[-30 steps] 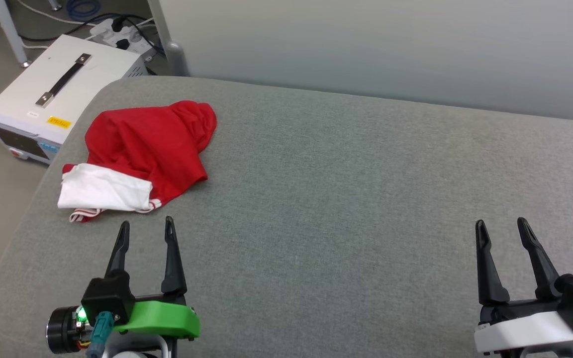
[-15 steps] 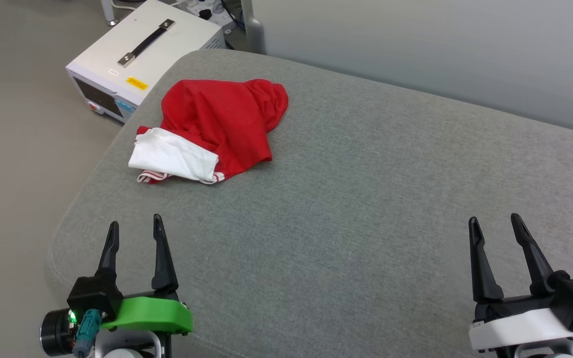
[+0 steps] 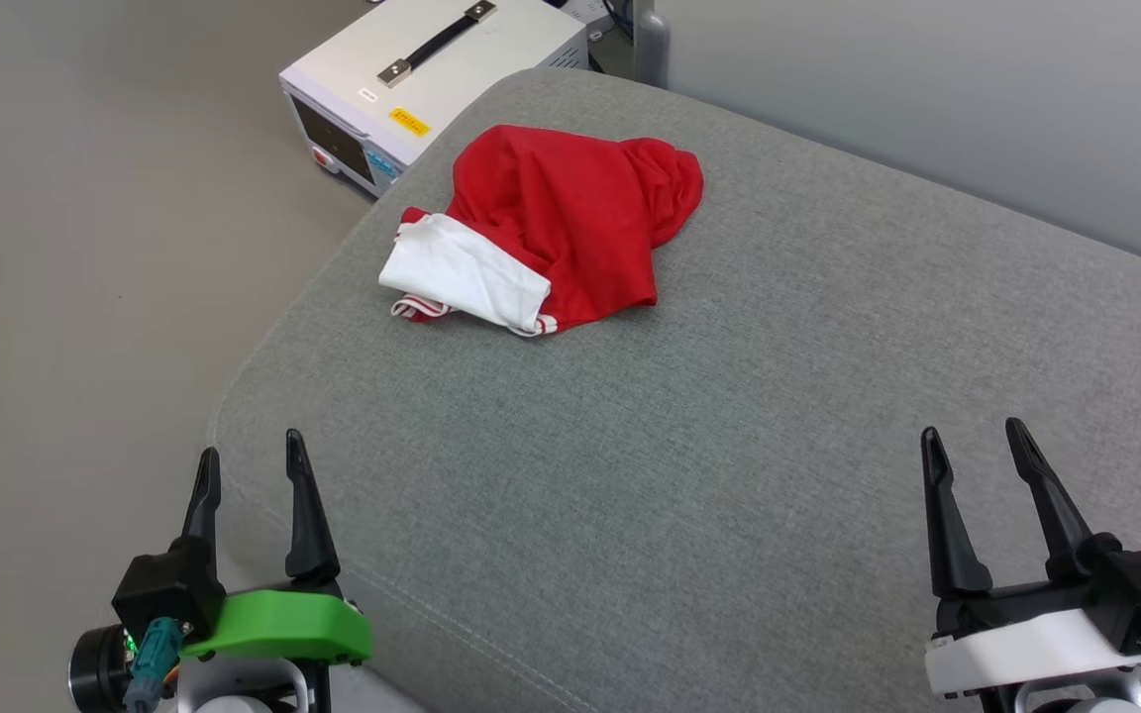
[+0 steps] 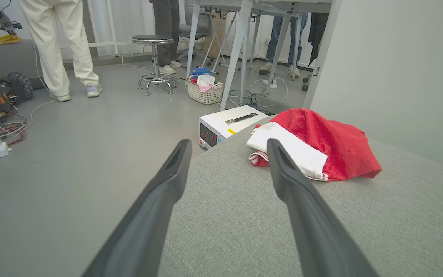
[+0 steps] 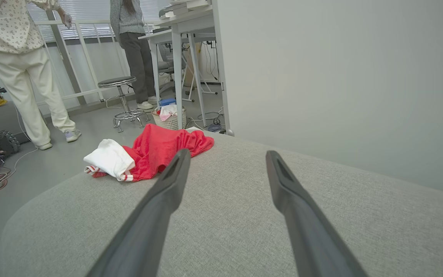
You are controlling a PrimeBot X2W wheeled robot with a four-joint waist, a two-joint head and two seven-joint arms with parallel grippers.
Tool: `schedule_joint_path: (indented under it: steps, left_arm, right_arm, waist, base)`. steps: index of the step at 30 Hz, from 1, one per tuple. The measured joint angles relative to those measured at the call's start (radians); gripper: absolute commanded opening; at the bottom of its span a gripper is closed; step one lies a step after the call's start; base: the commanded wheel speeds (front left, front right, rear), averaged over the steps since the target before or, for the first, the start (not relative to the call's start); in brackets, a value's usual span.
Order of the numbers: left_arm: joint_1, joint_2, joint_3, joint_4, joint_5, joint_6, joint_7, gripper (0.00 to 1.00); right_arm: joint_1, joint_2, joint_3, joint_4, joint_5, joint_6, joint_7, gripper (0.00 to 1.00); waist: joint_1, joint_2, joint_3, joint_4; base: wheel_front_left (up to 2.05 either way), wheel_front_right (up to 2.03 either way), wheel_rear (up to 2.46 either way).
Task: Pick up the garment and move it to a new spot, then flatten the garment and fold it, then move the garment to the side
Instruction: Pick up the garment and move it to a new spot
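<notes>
the garment point(image 3: 570, 213) is lying crumpled near the far left corner of the grey cushion point(image 3: 729, 416), its white sleeve point(image 3: 462, 272) folded over the red body toward the left edge. the left gripper point(image 3: 250, 448) is hovering at the near left corner and the right gripper point(image 3: 971, 432) at the near edge further right, both spread wide and empty. for the pickup, the left arm is probably needing to reach forward and pinch a raised red fold rather than the flat sleeve, gathering several layers.
</notes>
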Motion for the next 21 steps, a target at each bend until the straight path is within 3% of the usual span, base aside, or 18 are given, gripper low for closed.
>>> schedule_joint_path:
  steps: [13,21]
  left_arm:
    - [-0.002,0.0,0.042,0.0,-0.035,0.004,0.0,1.0]
    - [-0.168,0.0,0.149,0.01,-0.052,-0.096,0.0,1.0]
  right_arm:
    - [-0.003,0.0,0.014,0.001,-0.012,0.0,0.0,1.0]
    - [-0.043,0.001,0.032,-0.008,-0.05,0.0,0.0,1.0]
  waist:
    - [0.0,0.0,0.009,-0.001]
    - [0.0,0.0,0.043,-0.053]
  base:
    - [0.0,0.0,0.0]
    - [0.0,0.0,0.0]
